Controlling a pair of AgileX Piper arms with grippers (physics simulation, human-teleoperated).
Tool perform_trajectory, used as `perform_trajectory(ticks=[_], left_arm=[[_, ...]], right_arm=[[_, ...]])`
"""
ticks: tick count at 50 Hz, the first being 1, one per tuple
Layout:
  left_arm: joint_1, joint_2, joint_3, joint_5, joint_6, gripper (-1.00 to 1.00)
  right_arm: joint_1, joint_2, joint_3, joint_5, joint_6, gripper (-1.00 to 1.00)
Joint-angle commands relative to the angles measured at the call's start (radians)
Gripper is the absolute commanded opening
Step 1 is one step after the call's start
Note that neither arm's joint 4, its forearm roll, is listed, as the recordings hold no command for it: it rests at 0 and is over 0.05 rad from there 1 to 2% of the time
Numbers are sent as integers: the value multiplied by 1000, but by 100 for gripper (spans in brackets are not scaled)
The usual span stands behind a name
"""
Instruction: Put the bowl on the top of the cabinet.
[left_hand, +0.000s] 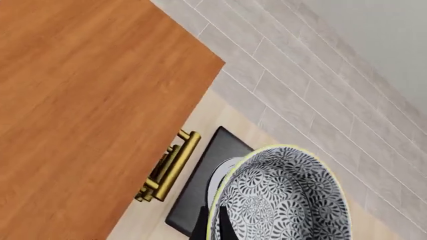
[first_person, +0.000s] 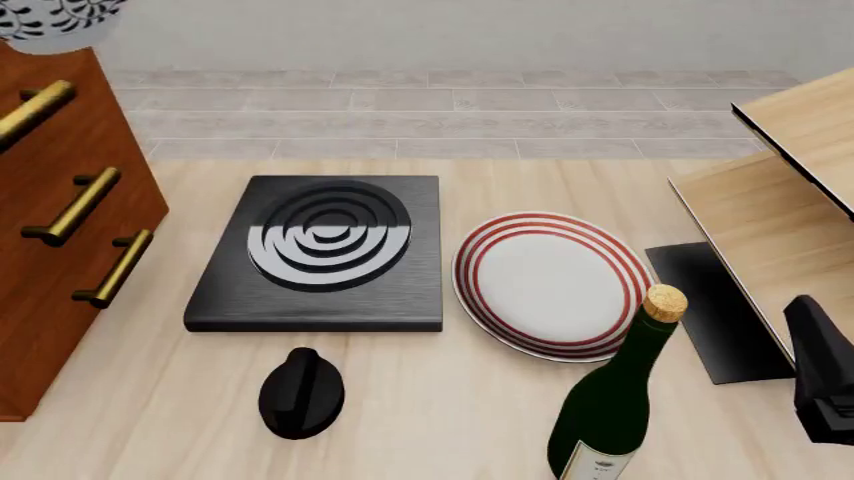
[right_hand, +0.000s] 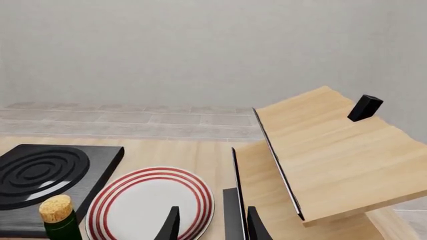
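the bowl, black-and-white floral with a pale rim, sits clamped at its rim in the left pincer, raised beside the top of the reddish cabinet; in the front view it shows at the upper left corner, above the cabinet. the right pincer hangs open and empty over the red-ringed plate on the table.

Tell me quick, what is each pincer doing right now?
Left pincer: shut on the bowl, held above the cabinet.
Right pincer: open, holding nothing, low over the table by the plate.
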Motion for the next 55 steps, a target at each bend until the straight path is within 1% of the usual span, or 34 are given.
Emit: perform_trajectory(ticks=[1, 3, 7, 12, 17, 23, 25, 35, 43, 55], left_arm=[[87, 10, -56, 29, -11, -100], [109, 14, -70, 36, -15, -100], [125, 20, -81, 41, -18, -100], [161, 28, -97, 49, -37, -100], [193, 32, -115, 52, -35, -100], [222, 37, -95, 39, -42, -100], [244, 42, -97, 38, -37, -100], [292, 55, -104, 33, -38, -100], [339, 68, -87, 17, -37, -100], [380, 75, -87, 16, -48, -100]], right_arm=[[1, 0, 2, -2, 0, 100], [3, 0, 2, -1, -1, 100], [4, 0, 2, -1, -2, 100], [4, 3, 1, -2, -3, 100], [4, 1, 2, 0, -3, 100], [5, 0, 2, 2, -4, 100], [6, 1, 2, 1, -5, 100], [8, 0, 2, 0, -9, 100], [9, 0, -1, 3, -11, 100], [9, 0, -7, 9, -13, 100]])
